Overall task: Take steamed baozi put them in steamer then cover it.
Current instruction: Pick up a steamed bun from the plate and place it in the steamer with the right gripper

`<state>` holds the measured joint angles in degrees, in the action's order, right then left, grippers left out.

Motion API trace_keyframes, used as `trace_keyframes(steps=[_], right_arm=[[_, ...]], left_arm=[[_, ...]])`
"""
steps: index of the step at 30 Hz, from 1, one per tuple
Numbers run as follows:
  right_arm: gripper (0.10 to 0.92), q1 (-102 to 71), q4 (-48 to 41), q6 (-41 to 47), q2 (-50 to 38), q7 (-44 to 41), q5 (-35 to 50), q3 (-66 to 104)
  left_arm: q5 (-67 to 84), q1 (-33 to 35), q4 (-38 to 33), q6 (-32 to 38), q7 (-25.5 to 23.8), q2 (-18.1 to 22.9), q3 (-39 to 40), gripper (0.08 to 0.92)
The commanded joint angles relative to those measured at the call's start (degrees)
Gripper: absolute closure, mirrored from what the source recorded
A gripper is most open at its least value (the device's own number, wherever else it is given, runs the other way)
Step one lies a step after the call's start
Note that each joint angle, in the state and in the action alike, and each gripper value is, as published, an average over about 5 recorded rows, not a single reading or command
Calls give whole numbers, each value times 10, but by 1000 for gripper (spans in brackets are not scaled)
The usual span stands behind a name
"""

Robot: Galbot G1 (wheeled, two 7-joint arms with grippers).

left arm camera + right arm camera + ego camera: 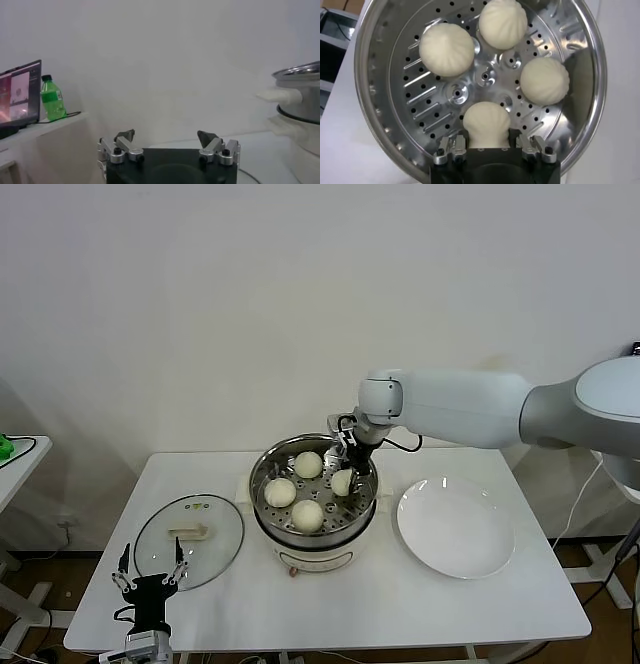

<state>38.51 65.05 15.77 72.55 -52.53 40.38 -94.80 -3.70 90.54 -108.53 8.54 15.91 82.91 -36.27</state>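
The steamer (262, 474) stands mid-table, its perforated tray (485, 77) showing. Three steamed baozi (308, 464) (280, 492) (307, 515) rest on the tray, seen in the right wrist view as baozi (446, 49) (503, 23) (544, 80). My right gripper (345, 474) reaches into the pot at its right side, shut on a fourth baozi (486, 125) just over the tray's free spot. The cover (190, 541), a glass lid with a cream handle, lies flat on the table to the steamer's left. My left gripper (150, 569) hangs open at the table's front left, near the lid's edge.
A white plate (456, 527) with nothing on it sits right of the steamer. The left wrist view shows the steamer's side (300, 100), a green bottle (52, 98) and a monitor (17, 95) on a side table.
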Motion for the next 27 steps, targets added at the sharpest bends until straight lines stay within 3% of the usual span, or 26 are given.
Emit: trace_keyframes(steps=[1, 16, 27], right_arm=[[529, -2, -1, -1, 1, -1, -5, 1], [519, -6, -2, -2, 1, -2, -12, 4], [247, 2, 2, -4, 4, -6, -11, 4]], left_arm=[[0, 0, 0, 0, 0, 0, 0, 177], [2, 1, 0, 0, 0, -1, -2, 177], [3, 1, 1, 0, 0, -1, -3, 177]])
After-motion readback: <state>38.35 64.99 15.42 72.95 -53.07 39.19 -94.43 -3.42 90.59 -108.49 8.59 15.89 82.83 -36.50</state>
